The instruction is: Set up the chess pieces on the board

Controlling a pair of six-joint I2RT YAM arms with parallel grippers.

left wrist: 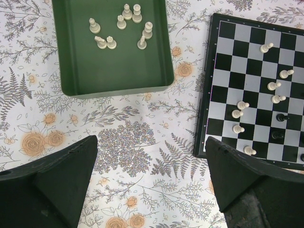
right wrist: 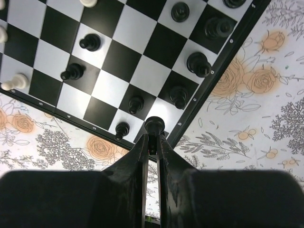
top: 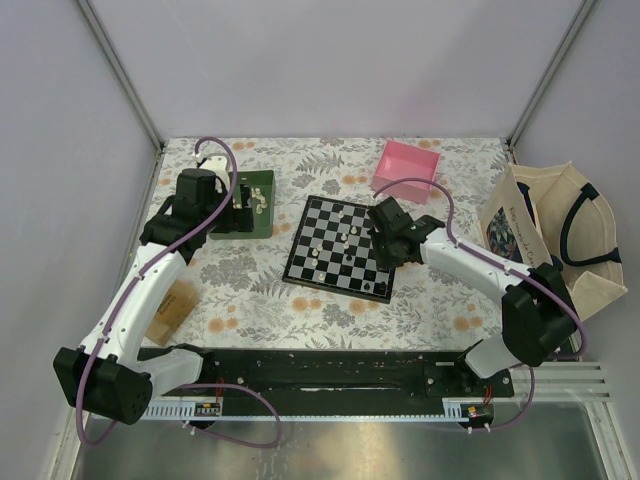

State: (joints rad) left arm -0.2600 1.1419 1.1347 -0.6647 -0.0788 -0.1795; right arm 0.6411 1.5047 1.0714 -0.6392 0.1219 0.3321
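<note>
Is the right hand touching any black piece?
Touching. The right wrist view shows the right hand shut on a black piece, pinched with no gap.

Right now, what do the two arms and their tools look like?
The left arm and right arm have white links, black joints and a purple cable looping along each. The left tool and right tool are matte black, with two wedge-shaped fingers.

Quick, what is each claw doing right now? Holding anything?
Left gripper: open, holding nothing.
Right gripper: closed on a black chess piece.
</note>
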